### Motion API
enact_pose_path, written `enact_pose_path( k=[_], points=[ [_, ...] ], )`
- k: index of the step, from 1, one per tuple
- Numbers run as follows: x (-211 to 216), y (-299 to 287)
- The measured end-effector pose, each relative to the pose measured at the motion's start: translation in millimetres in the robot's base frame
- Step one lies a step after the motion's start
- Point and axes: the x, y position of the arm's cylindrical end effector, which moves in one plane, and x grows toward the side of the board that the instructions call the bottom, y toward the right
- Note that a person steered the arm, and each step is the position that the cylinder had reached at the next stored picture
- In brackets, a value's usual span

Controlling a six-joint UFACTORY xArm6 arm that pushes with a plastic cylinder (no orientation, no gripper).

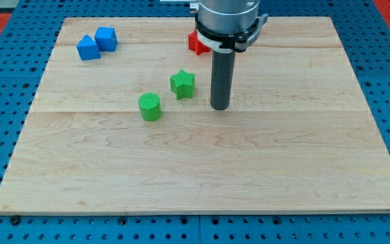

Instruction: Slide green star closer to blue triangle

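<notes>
The green star (183, 84) lies on the wooden board (202, 176) a little above the middle. My tip (220, 107) rests on the board just to the star's right and slightly lower, a short gap apart. The blue triangle (88, 48) sits at the board's top left, touching or nearly touching a blue cube (106, 38) on its right. The star is far to the right of and below the triangle.
A green cylinder (150, 107) stands to the lower left of the star. A red block (196, 43) lies at the top middle, partly hidden behind the arm's body (227, 20); its shape looks like a star. Blue pegboard surrounds the board.
</notes>
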Motion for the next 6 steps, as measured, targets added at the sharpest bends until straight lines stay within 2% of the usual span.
enact_pose_path(
  k=[1, 2, 3, 4, 5, 6],
  points=[
    [-68, -76],
    [-98, -165],
    [-47, -69],
    [-34, -128],
    [-55, -187],
    [-74, -186]
  ],
)
